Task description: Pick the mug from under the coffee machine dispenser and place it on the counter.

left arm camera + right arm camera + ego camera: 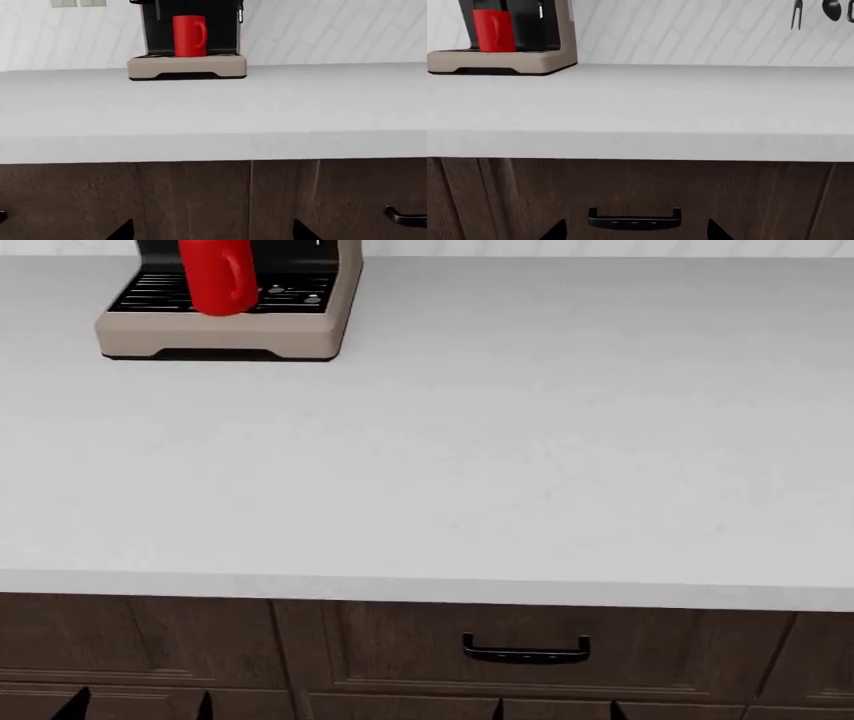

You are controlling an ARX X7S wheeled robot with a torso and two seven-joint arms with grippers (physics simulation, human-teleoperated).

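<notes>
Both grippers sit low in front of the cabinets, below counter height; each wrist view shows only two dark fingertip points at its lower edge, left gripper [212, 234] and right gripper [635, 232], with a wide gap between the tips, so both look spread apart and empty. Only the fingertips of both show in the head view, at its bottom edge.

The mug [189, 36] stands upright on the drip tray [287, 292] of the machine [187, 67], inside the black recess, at the back of the counter [507, 460] toward its left end. Its long axis is vertical; the handle [202, 34] sticks out to the robot's right.

From either gripper the mug lies up and forward, across the full depth of the counter. It is nearly centred in the left wrist view and far to one side in the right one, so the left arm looks better lined up for the reach. I judge the approach has not begun
</notes>
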